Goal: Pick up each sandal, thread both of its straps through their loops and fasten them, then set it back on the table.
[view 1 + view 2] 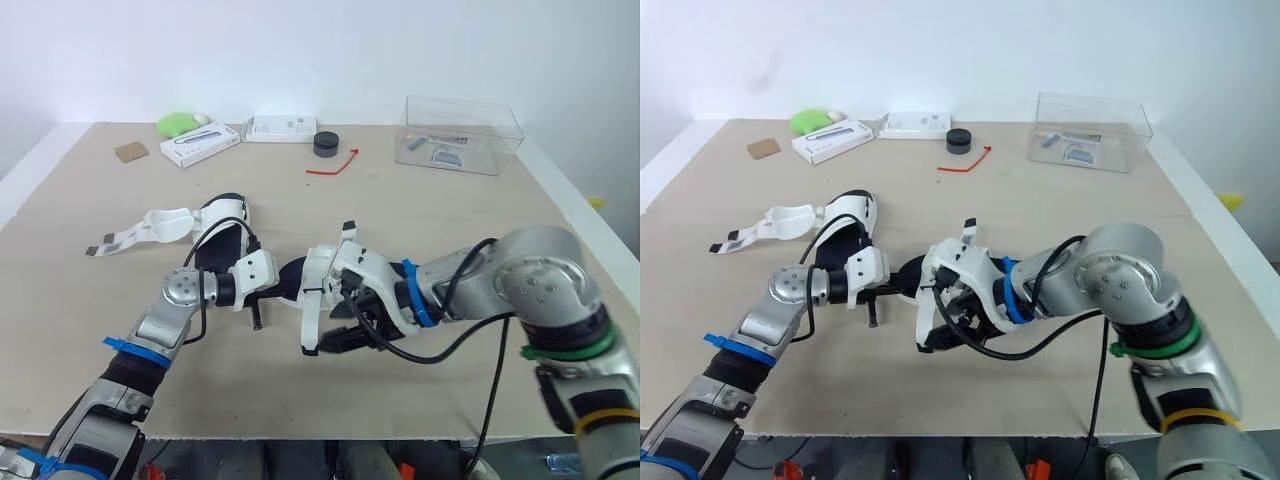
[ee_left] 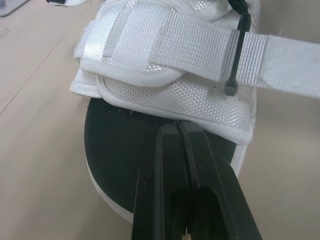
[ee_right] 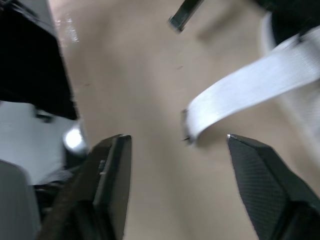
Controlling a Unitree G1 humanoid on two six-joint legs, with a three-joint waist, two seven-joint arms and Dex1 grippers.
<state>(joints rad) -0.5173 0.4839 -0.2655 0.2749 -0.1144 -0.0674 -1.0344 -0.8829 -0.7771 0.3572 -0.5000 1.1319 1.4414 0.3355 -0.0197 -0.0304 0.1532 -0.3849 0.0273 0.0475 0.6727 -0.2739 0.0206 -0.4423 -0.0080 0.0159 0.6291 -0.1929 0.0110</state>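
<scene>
A white sandal with a black sole (image 1: 322, 283) lies at the middle of the table between my two grippers. My left gripper (image 2: 178, 125) is shut, its tips resting on the black insole just before the white upper. One white strap (image 2: 200, 47) runs through a black loop (image 2: 237, 55). My right gripper (image 3: 177, 145) stands open beside the sandal, and the free end of a white strap (image 3: 235, 97) hangs between its fingers without touching them. The second sandal (image 1: 218, 226) lies further back on the left with its straps (image 1: 135, 234) spread open.
Along the far edge stand a clear plastic box (image 1: 460, 135), a black round object (image 1: 326, 143), a red tie (image 1: 335, 164), two white boxes (image 1: 200, 143), a green object (image 1: 177, 123) and a brown card (image 1: 130, 152). The table's front edge (image 1: 300, 437) is close below my arms.
</scene>
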